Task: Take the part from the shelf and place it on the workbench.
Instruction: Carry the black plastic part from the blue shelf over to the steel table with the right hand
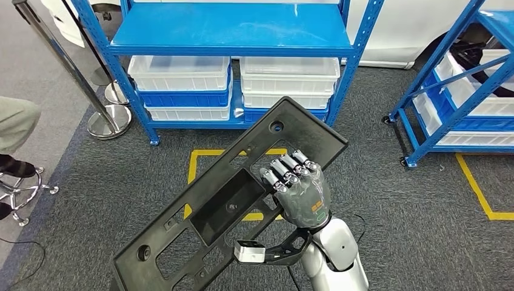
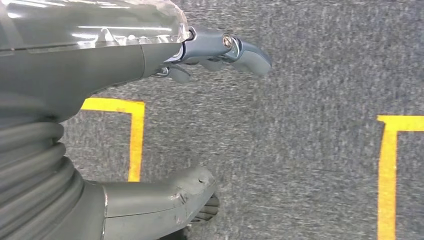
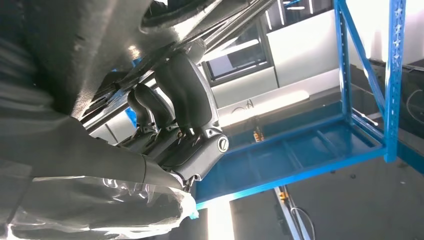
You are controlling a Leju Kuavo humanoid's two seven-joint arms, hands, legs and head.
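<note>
The left hand (image 2: 220,50) hangs over grey carpet (image 2: 310,150) with yellow floor tape (image 2: 135,140) beneath it; its fingers are apart and nothing is in them, so it looks to be idle while the other arm carries the load.

The part (image 1: 200,212), a long flat panel of matte black moulded plastic with rectangular cut-outs and round holes, slants away from the right hand (image 1: 301,193) toward the left and also up past the fingertips. That hand grips it at one long edge, fingers (image 1: 290,168) curled over the upper face. The one-edge hold probably explains the tilt.

Beyond the hand stands a blue steel shelf (image 1: 233,30) stacked with white and blue plastic bins (image 1: 182,73); the part is already off it. No workbench is in sight, so the carry is likely midway.
</note>
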